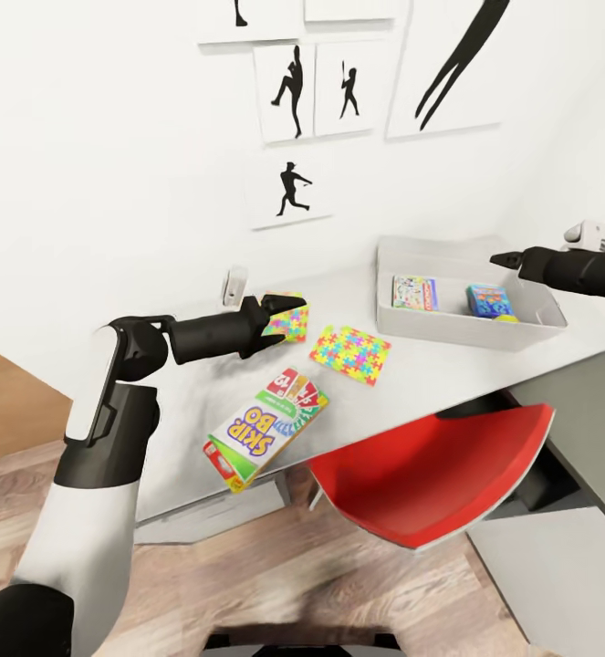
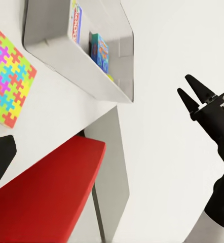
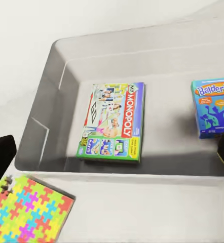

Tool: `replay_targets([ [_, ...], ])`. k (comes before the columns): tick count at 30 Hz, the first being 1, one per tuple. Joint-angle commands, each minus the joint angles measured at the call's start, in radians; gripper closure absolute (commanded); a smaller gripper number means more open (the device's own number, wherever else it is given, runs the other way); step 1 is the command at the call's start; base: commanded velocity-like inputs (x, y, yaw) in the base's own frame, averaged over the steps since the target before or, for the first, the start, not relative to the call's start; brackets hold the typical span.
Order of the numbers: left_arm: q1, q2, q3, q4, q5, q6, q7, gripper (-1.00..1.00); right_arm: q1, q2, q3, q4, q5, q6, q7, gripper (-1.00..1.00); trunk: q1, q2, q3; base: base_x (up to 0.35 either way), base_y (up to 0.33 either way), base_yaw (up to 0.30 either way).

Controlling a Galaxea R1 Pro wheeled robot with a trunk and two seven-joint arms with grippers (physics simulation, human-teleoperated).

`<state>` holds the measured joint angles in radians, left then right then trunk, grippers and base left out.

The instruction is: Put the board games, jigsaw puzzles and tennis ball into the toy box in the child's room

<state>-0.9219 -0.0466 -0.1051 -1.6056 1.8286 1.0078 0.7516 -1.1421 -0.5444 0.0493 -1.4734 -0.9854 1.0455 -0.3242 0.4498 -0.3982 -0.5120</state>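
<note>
My left gripper [image 1: 273, 319] is open and empty by one jigsaw puzzle [image 1: 289, 321], which lies on the table [image 1: 430, 365]. The other jigsaw puzzle [image 1: 350, 354] lies flat beside it, also seen as a puzzle [image 3: 28, 210] in the right wrist view. The Skip-Bo board game [image 1: 265, 424] lies at the table's front edge. The toy box [image 1: 430, 327] holds the Monopoly box [image 1: 414, 293], the blue game box [image 1: 489, 299] and the tennis ball [image 1: 505, 318]. Over its far right rim hangs my right gripper [image 1: 500, 260], open and empty, with its fingers [image 3: 0, 157] spread wide.
A red chair [image 1: 439, 465] is pushed under the table's front edge, below the puzzles. A lower dark-grey cabinet [image 1: 585, 411] joins the table on the right. A small white object [image 1: 234, 285] is part of my left arm, at the wrist. Athlete posters [image 1: 293, 91] hang above.
</note>
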Motion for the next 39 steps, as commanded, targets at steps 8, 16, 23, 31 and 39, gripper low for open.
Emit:
replay_targets([
  [8, 0.005, 0.001, 0.001, -0.001, 0.009, 0.002, 0.009, -1.00, 0.001, -0.001, 0.004, -0.001, -0.012, 0.002, -0.010, -1.00, 0.000, -0.002, 0.011, -0.174, 0.122, 0.000],
  [16, 0.010, 0.005, 0.001, -0.001, 0.009, 0.002, 0.009, -1.00, 0.006, 0.000, 0.004, -0.001, -0.014, 0.002, -0.011, -1.00, 0.000, -0.002, 0.024, -0.057, 0.040, 0.000],
  [23, 0.014, 0.019, 0.002, -0.001, 0.009, 0.002, 0.008, -1.00, 0.015, 0.003, 0.006, -0.001, -0.014, 0.002, -0.010, -1.00, 0.000, -0.002, 0.036, -0.019, 0.013, 0.000],
  [31, 0.034, 0.032, 0.004, -0.001, 0.009, 0.001, 0.008, -1.00, 0.031, 0.009, 0.010, 0.000, -0.015, 0.002, -0.010, -1.00, 0.000, -0.002, 0.049, -0.007, 0.005, 0.002],
  [39, 0.068, 0.082, 0.005, -0.001, 0.008, -0.003, 0.002, -1.00, 0.056, 0.013, 0.041, 0.001, -0.015, 0.002, -0.010, -1.00, 0.000, -0.002, 0.062, -0.002, 0.002, 0.034],
])
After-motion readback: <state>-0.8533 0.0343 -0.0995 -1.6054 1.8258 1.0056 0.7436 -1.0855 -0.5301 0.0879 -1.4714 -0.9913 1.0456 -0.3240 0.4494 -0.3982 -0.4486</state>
